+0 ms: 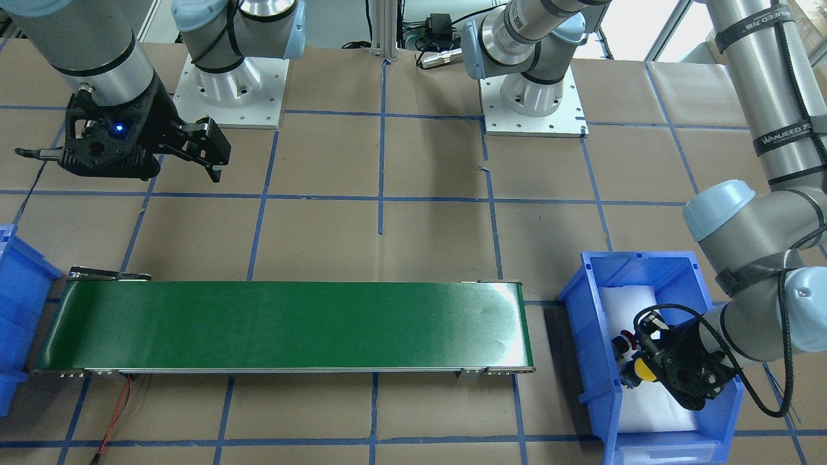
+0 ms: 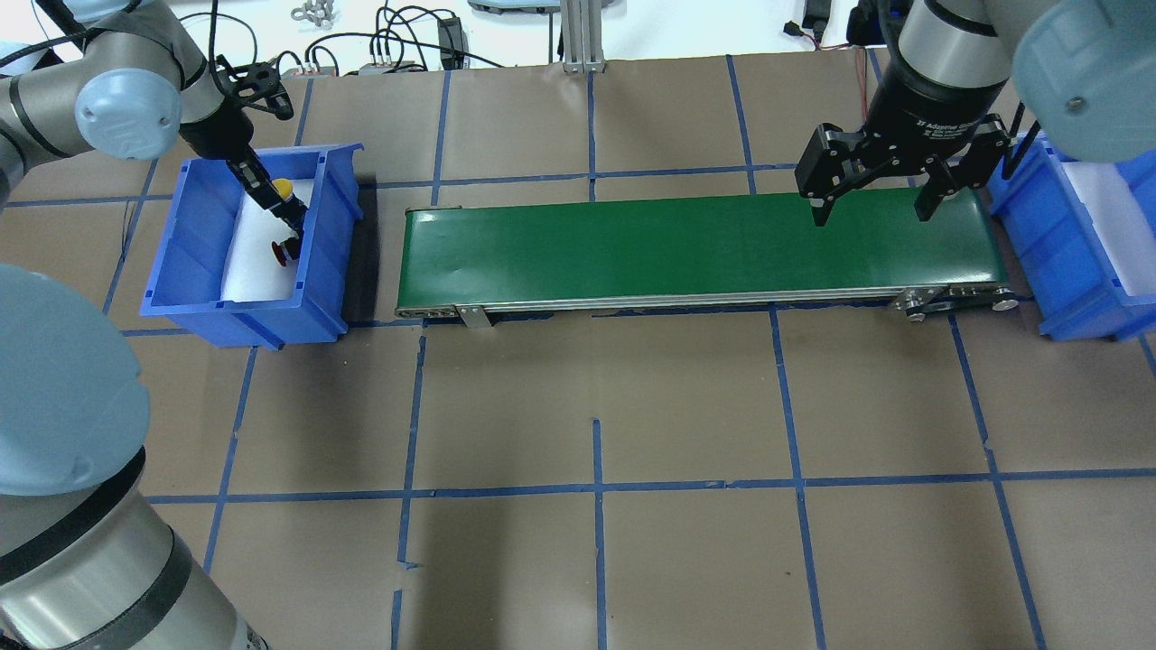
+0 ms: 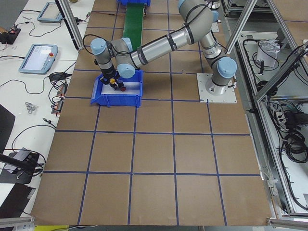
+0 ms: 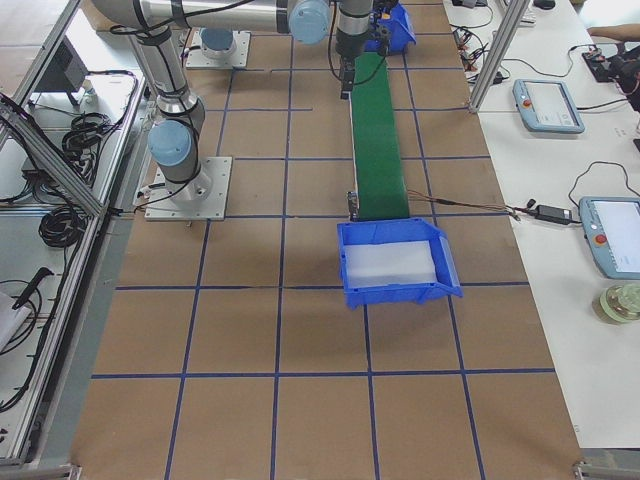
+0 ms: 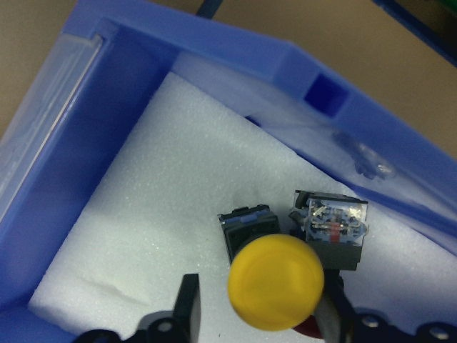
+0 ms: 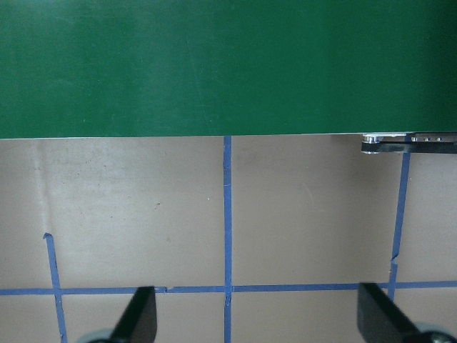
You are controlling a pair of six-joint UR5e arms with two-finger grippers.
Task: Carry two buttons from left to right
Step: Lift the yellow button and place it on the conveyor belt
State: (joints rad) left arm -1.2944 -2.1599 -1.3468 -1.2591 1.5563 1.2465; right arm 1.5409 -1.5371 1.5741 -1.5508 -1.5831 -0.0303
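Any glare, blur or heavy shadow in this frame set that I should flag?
Front-facing view: pale glare washes out the green belt at its end nearest the blue bin. Left wrist view: the yellow button is close and soft-edged. Overhead view: dark shadow fills the gap between bin and belt.

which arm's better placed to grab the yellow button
Left. The left gripper is down in the blue bin, jaws either side of the yellow button; the right gripper hangs open far along the conveyor.

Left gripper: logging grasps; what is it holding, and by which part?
Cannot tell: left gripper straddles the yellow button at its cap, but whether it holds it is unclear.
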